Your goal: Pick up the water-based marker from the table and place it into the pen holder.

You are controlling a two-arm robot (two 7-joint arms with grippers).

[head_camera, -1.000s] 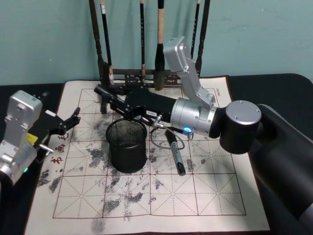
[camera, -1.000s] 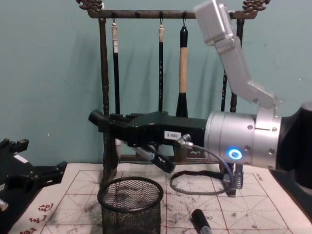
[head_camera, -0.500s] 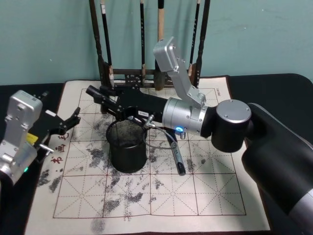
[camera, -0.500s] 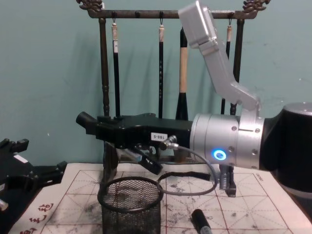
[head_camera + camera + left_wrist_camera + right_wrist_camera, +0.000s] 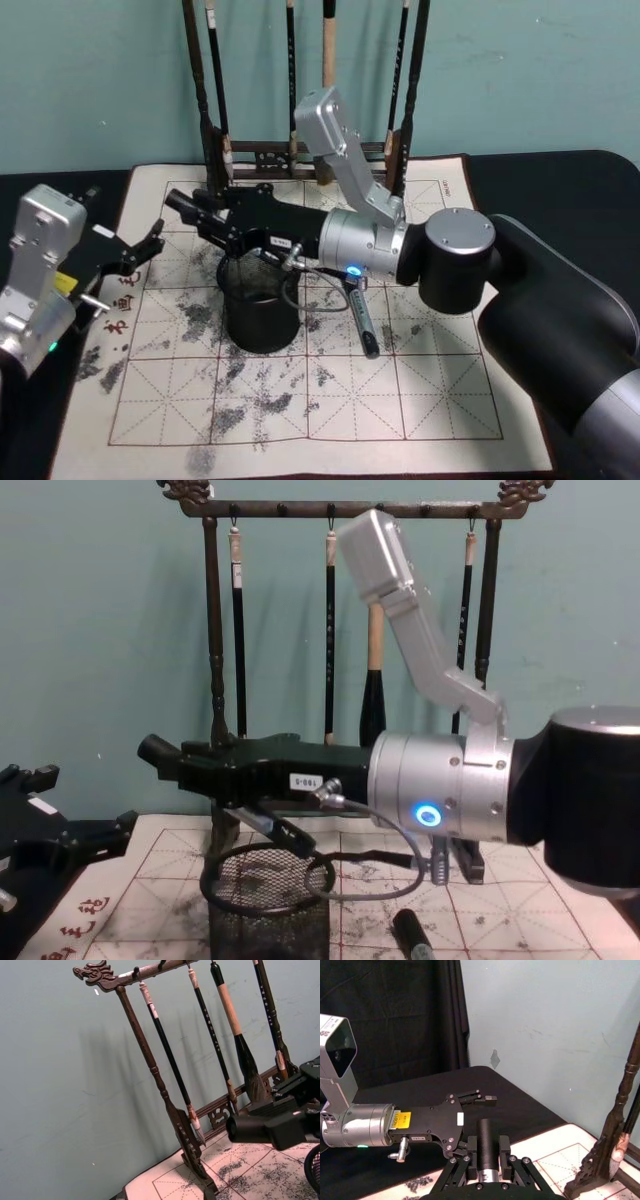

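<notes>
- Above the pen holder, the right gripper is held out across the mat from the robot's right, lying nearly level.
- Between its fingers a black marker is clamped lengthwise, so that its end is pushed out ahead of the gripper.
- From the chest, that end is seen past the holder's left side and well above the rim, while the black marker's other end slopes down toward the holder's rim.
- On the mat a second marker is laid flat just beside the holder, on the robot's right, with its capped end turned toward the brush rack.
- The holder is stood upright near the middle of the ink-stained mat, in front of the rack.
- A grey cable is looped from the right wrist down over the holder's rim.
- At the mat's left edge the left gripper is parked low over the dark counter, with its fingers spread apart and nothing held between them.
</notes>
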